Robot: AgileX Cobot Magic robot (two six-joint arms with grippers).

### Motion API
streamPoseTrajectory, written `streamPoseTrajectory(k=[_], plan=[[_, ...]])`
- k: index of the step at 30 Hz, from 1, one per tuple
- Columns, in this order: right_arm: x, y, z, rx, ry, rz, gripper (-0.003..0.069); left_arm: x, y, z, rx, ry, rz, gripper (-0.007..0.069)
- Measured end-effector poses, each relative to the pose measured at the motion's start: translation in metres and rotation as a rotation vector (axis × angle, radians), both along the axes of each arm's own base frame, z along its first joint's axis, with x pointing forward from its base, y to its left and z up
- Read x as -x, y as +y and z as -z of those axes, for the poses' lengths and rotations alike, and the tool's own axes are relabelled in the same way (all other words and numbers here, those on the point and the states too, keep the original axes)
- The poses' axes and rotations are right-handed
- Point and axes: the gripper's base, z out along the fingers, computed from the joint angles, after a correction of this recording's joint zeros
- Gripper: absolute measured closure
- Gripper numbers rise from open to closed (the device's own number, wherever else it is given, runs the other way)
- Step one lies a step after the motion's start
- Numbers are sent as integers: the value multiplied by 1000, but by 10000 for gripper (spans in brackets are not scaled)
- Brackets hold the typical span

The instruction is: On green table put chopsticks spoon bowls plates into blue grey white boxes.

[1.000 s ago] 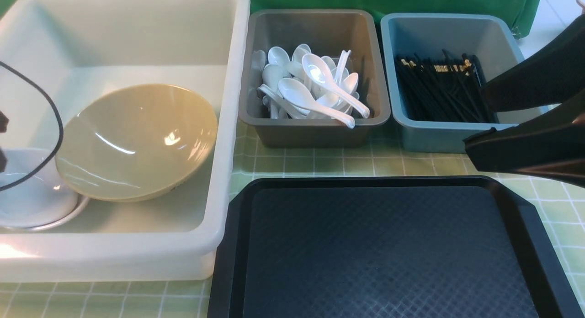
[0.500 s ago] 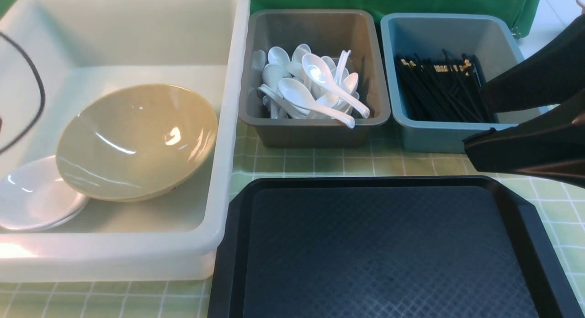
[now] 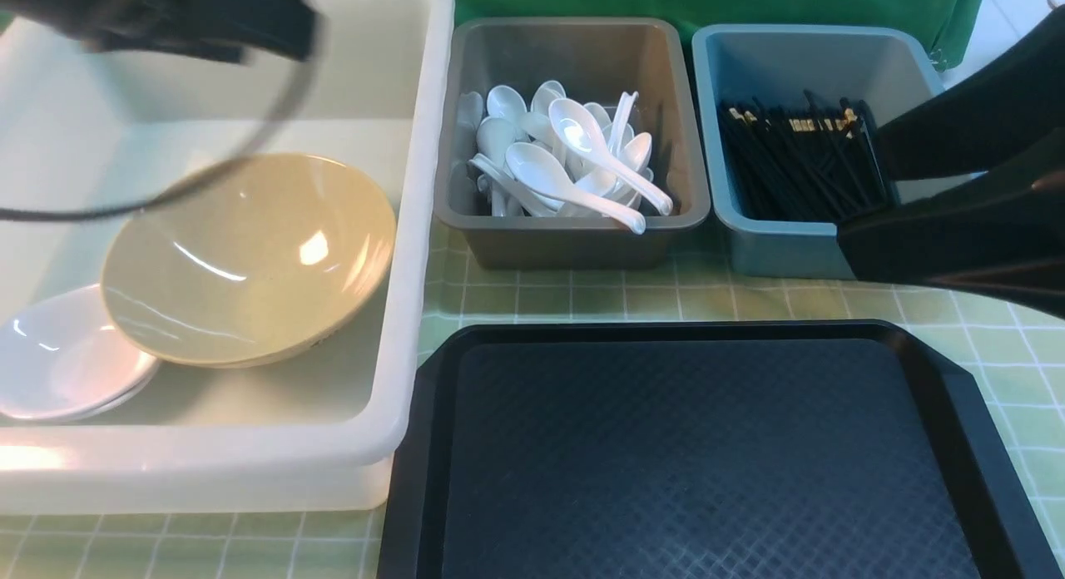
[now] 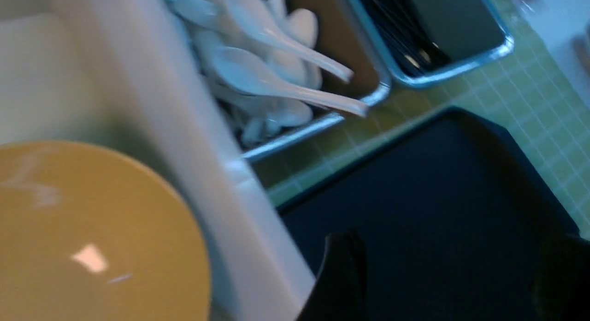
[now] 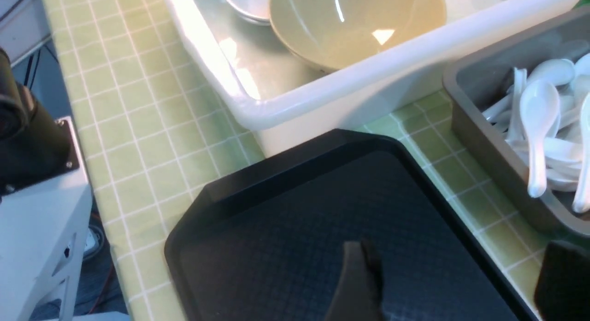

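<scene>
in the white box [image 3: 416,230], tan bowl [image 3: 250,259] beside left gripper [image 4: 442,284], both grippers' jaws apart, empty

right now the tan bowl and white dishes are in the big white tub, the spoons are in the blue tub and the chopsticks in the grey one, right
Not quite: the two small tubs are swapped. The front view shows the spoons in the grey tub and the chopsticks in the blue tub. The rest holds: the tan bowl and white dishes lie in the big white tub.
</scene>
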Motion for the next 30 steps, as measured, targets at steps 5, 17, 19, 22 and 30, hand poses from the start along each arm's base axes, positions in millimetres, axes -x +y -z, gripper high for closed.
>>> streamPoseTrajectory(k=[5,17,19,22,30], plan=[[-5,-8,5,91,-20,72,181,15,-43,4,-71,-3,168,302],[26,-25,6,53,72,215,522,103,-15,-25,-112,-74,-25,627],[44,-33,8,15,54,261,588,138,-4,-15,-94,-60,-71,626],[64,-45,19,-18,22,323,625,173,5,5,-81,-43,-96,626],[114,-77,94,-124,-155,501,634,232,23,92,-17,-92,-167,626]])
